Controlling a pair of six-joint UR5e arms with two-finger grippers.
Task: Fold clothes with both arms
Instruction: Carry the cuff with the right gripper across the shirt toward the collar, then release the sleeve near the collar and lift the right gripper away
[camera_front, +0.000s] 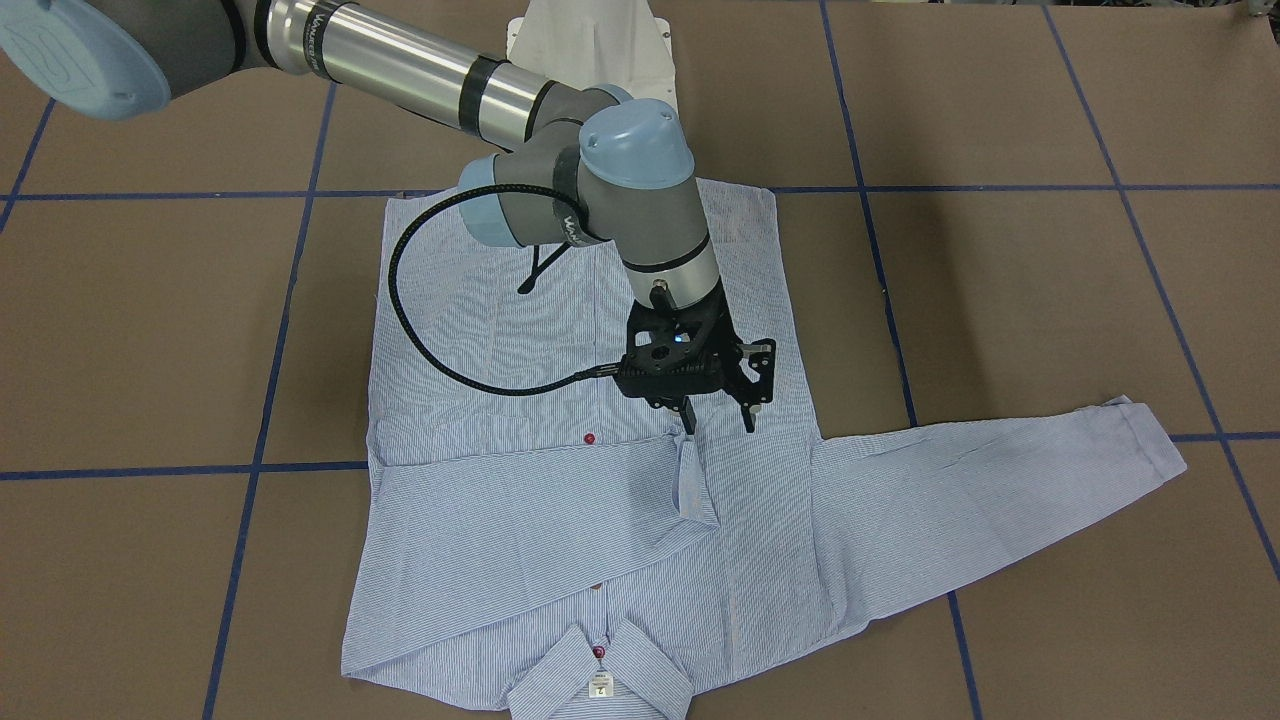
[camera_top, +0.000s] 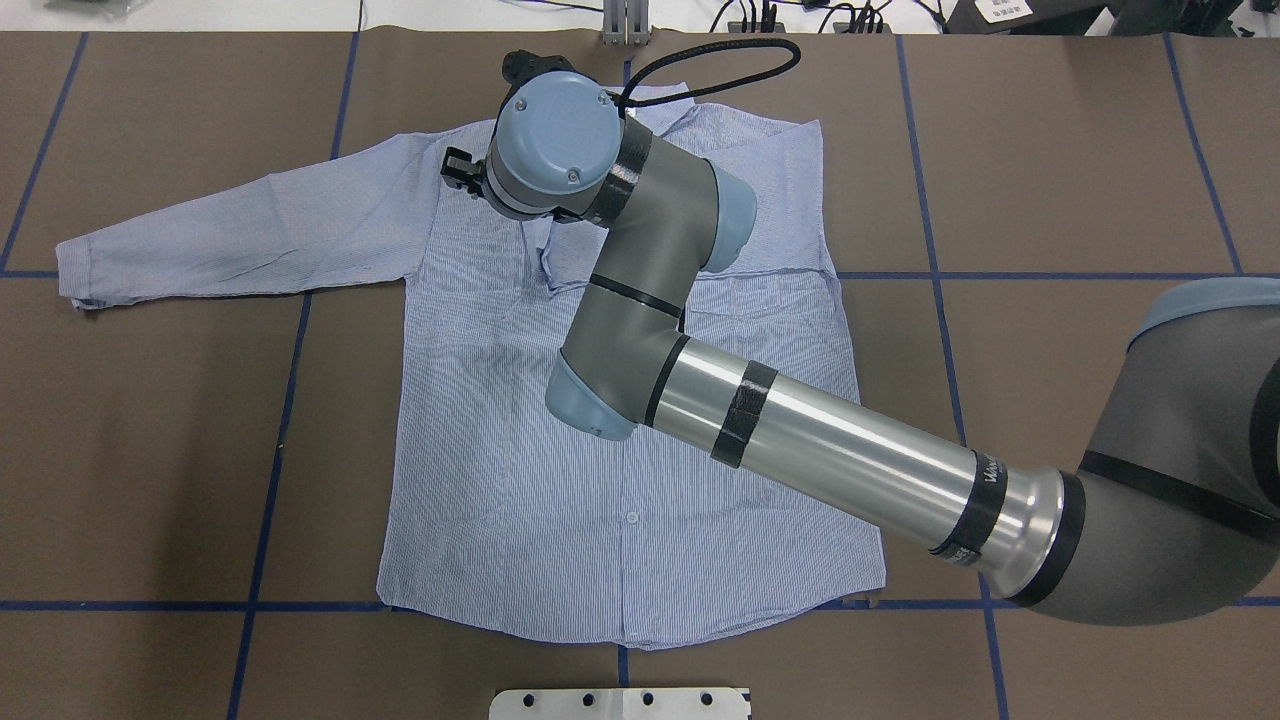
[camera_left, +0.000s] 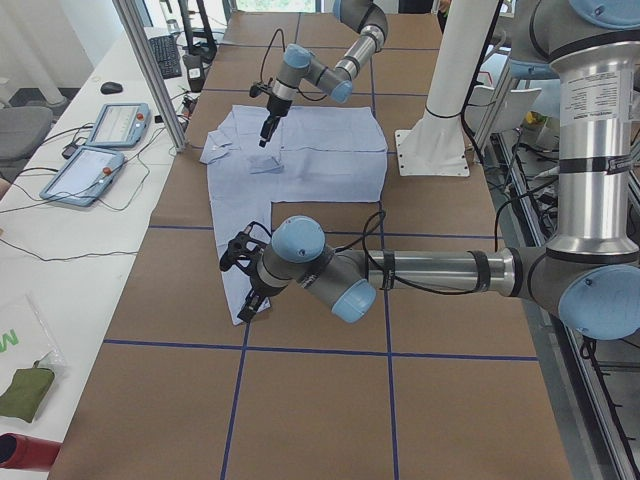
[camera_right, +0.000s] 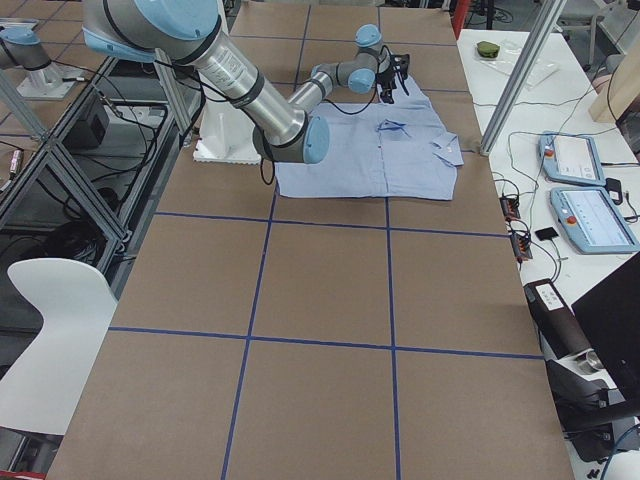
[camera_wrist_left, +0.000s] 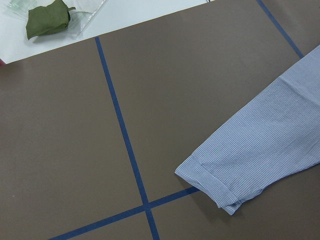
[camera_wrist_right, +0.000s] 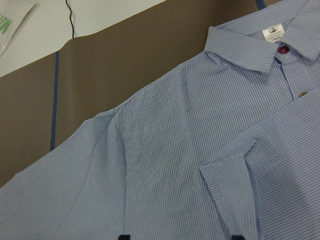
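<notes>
Over cuff edge (camera_front: 700, 482) of shirt (camera_front: 520, 520), right tool (camera_front: 720, 427) spread, empty; left tool (camera_left: 245, 285) empty, openness unclear.

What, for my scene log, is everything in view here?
table: one, brown-covered, centre
tape lines: several, blue, gridding table
shirt: one, blue-and-white striped, flat on table, one sleeve folded across chest
pedestal base: one, white, table's robot edge
teach pendants: two, blue-grey, side table
pouch: one, green, side table
chair: one, white, beside table
right arm: one, silver-grey, over shirt
right gripper: one, black, open above shirt
left arm: one, silver-grey, near spread sleeve's cuff
left gripper: one, black, openness unclear
</notes>
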